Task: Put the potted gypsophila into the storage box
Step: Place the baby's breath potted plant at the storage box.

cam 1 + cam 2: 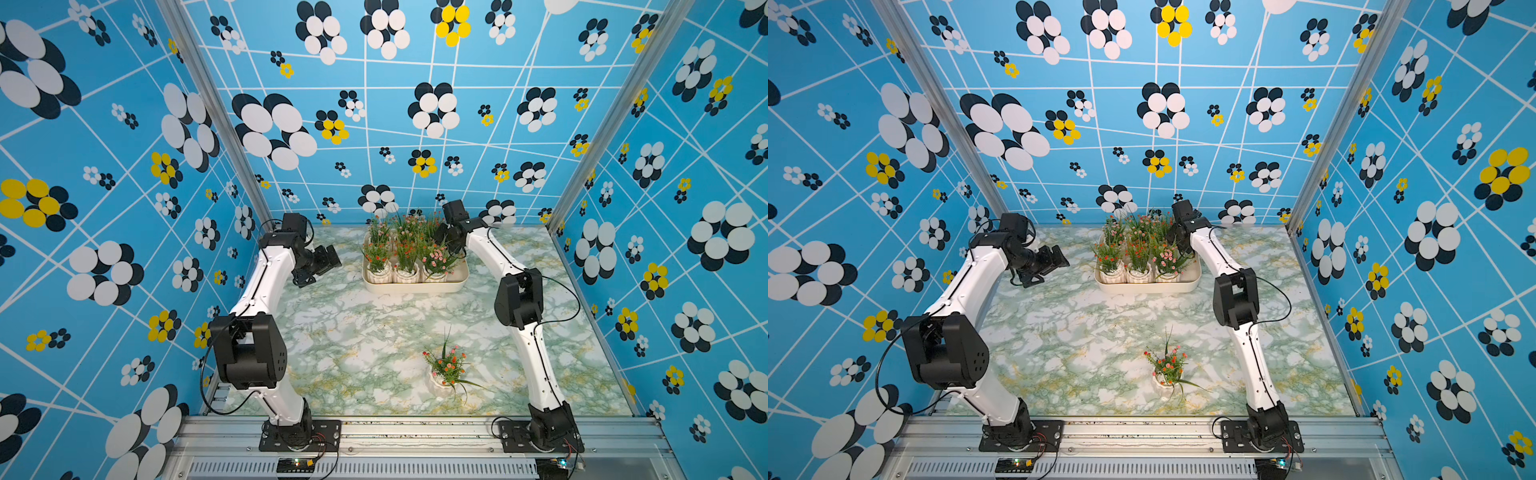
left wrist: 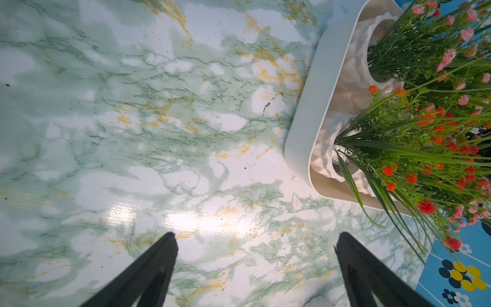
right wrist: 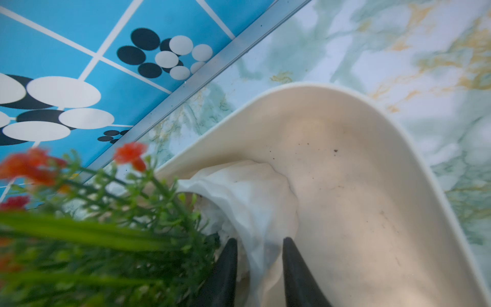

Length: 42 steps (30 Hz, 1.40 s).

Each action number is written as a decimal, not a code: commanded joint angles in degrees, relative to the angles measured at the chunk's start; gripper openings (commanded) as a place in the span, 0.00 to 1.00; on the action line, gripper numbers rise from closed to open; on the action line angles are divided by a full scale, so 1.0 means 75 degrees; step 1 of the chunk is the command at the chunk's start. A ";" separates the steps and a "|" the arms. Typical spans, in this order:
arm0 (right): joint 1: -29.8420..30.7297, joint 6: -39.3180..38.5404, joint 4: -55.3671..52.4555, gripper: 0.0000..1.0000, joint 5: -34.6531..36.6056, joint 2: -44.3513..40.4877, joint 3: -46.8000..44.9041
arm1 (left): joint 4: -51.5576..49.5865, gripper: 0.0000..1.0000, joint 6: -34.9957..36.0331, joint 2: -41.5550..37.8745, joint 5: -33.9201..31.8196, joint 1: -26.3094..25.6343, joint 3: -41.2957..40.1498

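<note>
The storage box [image 1: 415,286], upper centre in a top view, holds six potted gypsophila [image 1: 407,257]. The right gripper [image 3: 259,240], jaws narrowly apart astride the wall of a white ribbed pot [image 3: 252,191] (grip unclear), seems mid-placement; the left gripper [image 2: 255,234] gapes empty. Next: the last pot [image 1: 440,384], lower centre.

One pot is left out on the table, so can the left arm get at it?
Probably yes: the left hand is open and empty, and only bare table lies between it and the lone pot.
</note>
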 commanded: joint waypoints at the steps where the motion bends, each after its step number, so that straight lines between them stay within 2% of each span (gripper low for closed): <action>1: -0.0005 -0.0306 -0.0050 0.33 0.0318 -0.0730 0.0061 | -0.0224 0.97 0.0130 -0.0370 0.0090 0.0166 0.0098; 9: -0.0088 -0.0654 -0.0579 0.43 0.0609 -0.1415 0.0049 | -0.0293 0.97 0.0109 -0.0583 0.0239 0.0290 0.0262; 11: -0.0109 -0.0732 -0.0739 0.50 0.0692 -0.1584 0.0024 | -0.0315 0.97 0.0118 -0.0612 0.0239 0.0304 0.0292; 14: -0.0146 -0.0916 -0.1004 0.75 0.0747 -0.1827 0.0007 | -0.0358 0.97 0.0168 -0.0641 0.0216 0.0317 0.0319; 16: -0.0170 -0.0989 -0.1309 0.98 0.0911 -0.2009 -0.0010 | -0.0379 0.97 0.0176 -0.0675 0.0227 0.0330 0.0334; 23: -0.0284 -0.1425 -0.2597 0.99 0.1268 -0.3045 -0.0581 | -0.0581 0.97 0.0363 -0.1037 0.0191 0.0292 0.0322; 26: -0.0368 -0.1625 -0.2623 0.99 0.1414 -0.3932 -0.1827 | -0.0946 0.97 0.0779 -0.1142 0.0124 0.0028 0.0255; 30: -0.0592 -0.1580 -0.1798 0.99 0.1277 -0.5591 -0.4348 | -0.1367 0.98 0.1166 -0.1495 -0.0079 -0.0788 -0.0303; 34: -0.0730 -0.1453 -0.1230 0.99 0.1186 -0.7118 -0.6753 | -0.1326 0.98 0.0862 -0.2218 -0.0119 -0.1958 -0.1294; 42: -0.0732 -0.1648 -0.1764 0.99 0.0623 -0.8842 -0.9484 | -0.0395 0.98 -0.0370 -0.3282 -0.0367 -0.4423 -0.3518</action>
